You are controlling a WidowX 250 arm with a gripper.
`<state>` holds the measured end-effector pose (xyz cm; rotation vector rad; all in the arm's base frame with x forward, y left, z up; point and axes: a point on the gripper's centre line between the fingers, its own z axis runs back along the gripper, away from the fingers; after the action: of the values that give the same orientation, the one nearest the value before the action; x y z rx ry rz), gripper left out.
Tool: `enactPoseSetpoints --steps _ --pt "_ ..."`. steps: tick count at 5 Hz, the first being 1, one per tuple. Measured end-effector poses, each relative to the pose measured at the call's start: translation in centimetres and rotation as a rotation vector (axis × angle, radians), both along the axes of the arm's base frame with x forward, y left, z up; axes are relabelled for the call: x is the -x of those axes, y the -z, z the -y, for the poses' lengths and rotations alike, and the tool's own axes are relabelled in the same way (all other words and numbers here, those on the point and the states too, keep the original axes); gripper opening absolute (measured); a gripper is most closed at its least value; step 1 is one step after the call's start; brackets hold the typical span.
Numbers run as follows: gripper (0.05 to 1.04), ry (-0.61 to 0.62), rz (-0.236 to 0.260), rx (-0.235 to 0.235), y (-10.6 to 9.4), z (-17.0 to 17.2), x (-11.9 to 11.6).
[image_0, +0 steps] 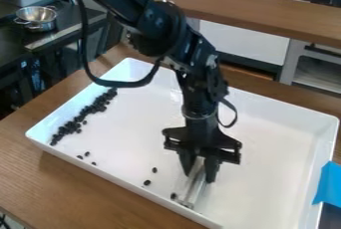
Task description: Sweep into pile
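Note:
The black gripper [198, 168] hangs low over the front middle of the white tray [279, 138], shut on a clear sweeping tool [192, 188]. The tool's lower end rests at the tray floor near the front wall. A dark bean [174, 195] lies just left of that end, and two more, one a dark bean [147, 182], are a little farther left. Along the tray's left wall stretches a long band of dark beans [86, 112]. Several loose ones lie between the band and the front wall.
Around the tray is a wooden table [80, 183]. Blue tape [328, 185] sits on the tray's right edge. A raised wooden ledge [246, 9] runs behind, and a metal pot [37, 18] stands on a dark surface at the upper left.

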<state>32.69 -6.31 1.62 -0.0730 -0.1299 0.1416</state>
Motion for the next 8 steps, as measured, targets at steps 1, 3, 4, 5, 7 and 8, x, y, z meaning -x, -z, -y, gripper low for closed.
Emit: enactPoseSetpoints --steps 1,3,4,5,7,8 --pt "0.382 0.027 0.004 -0.038 0.2 -1.5 -0.1" --pt "0.382 0.067 -0.007 -0.107 0.3 -4.7 -0.3" --pt "0.382 0.061 -0.032 -0.129 0.3 -8.0 0.0" --pt "0.382 0.076 -0.041 -0.149 0.5 -10.4 0.4" --pt "0.382 0.112 -0.063 -0.196 0.4 -14.9 1.1" --pt "0.382 0.109 -0.07 -0.215 0.3 -17.1 1.6"
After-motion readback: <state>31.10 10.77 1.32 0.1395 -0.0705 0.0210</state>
